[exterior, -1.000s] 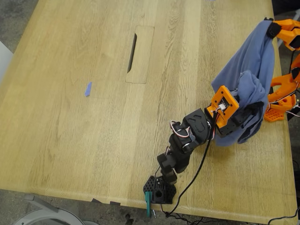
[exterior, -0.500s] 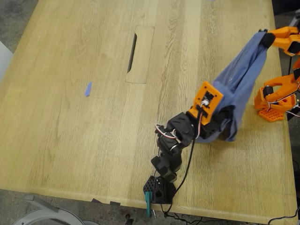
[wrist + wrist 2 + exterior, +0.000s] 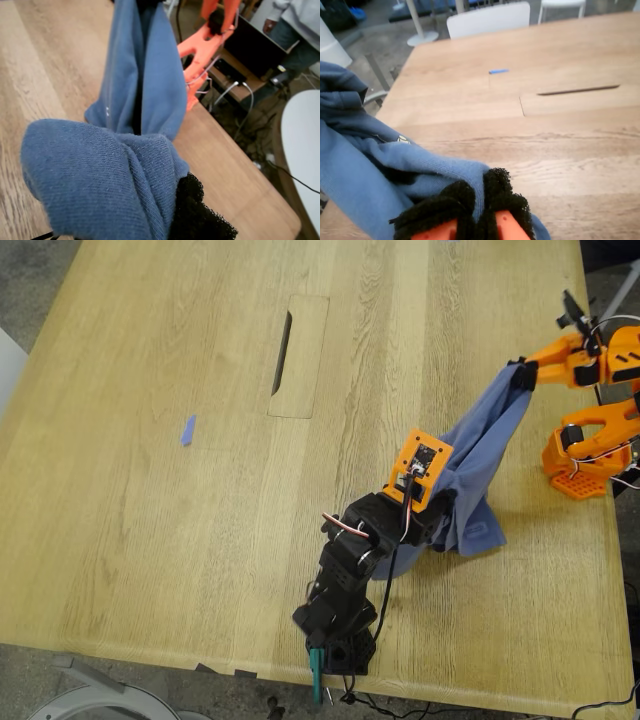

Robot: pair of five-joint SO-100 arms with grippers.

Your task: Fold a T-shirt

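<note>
The slate-blue T-shirt (image 3: 482, 455) hangs between my two grippers above the wooden table (image 3: 200, 540), its lower end bunched and touching the top. My first gripper (image 3: 443, 512), on the black arm, is shut on the bunched lower end; in the first wrist view the T-shirt (image 3: 142, 75) wraps its black pad (image 3: 200, 212). My second gripper (image 3: 520, 375), on the orange arm, is shut on the upper end; the second wrist view shows its black pads (image 3: 505, 192) pinching the T-shirt (image 3: 365, 170). A bit of print shows (image 3: 402, 140).
A cable slot (image 3: 283, 340) lies in a table panel at the far middle, and a small blue tape scrap (image 3: 187, 430) at the exterior view's left. The orange arm's base (image 3: 590, 445) stands at the right edge. A person (image 3: 295, 25) stands off the table.
My first gripper has swung toward the exterior view's left and drawn the shirt's lower end with it. My second gripper has dropped lower and moved left. The shirt is now slacker.
</note>
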